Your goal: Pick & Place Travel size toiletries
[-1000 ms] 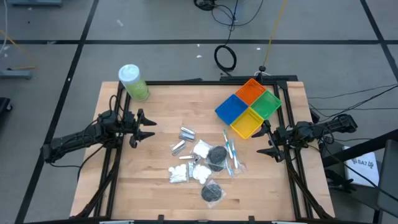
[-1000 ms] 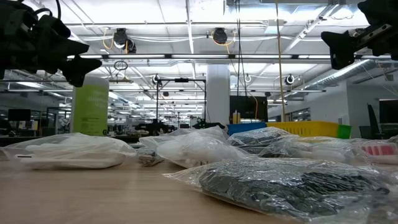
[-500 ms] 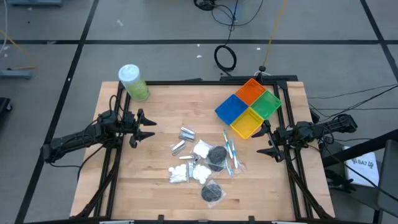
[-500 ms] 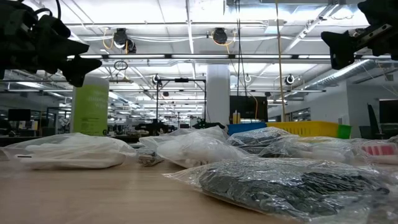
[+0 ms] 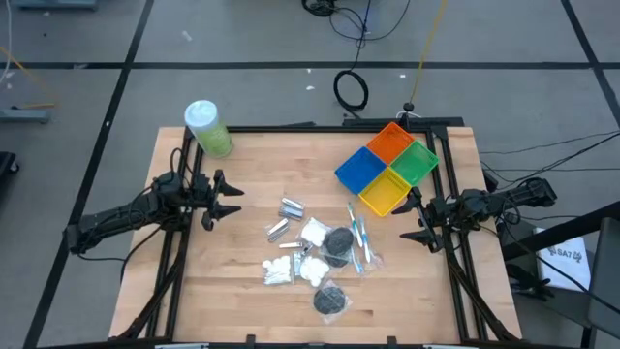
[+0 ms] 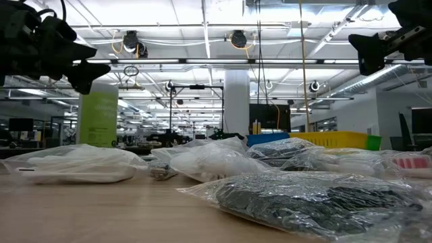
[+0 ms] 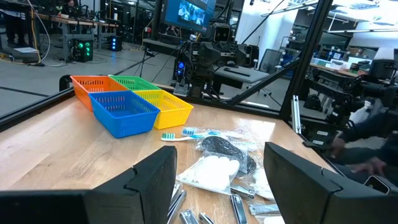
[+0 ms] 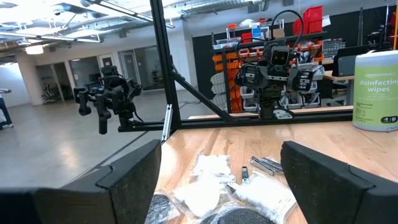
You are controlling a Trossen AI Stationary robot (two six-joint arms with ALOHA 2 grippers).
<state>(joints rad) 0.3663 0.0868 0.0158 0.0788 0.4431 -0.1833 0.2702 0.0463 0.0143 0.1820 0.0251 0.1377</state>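
both arms wait with open, empty jaws: left gripper (image 5: 231,199) at nine o'clock, right gripper (image 5: 415,219) at three. travel size toiletries (image 5: 315,250) lie piled at table centre; approach one edge item, likely the silver nail clippers, and descend squarely to avoid snagging neighbouring bags.

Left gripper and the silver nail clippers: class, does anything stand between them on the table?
Nothing visible does. The left gripper, jaws open, hangs beside the silver nail clippers with only bare table between them.
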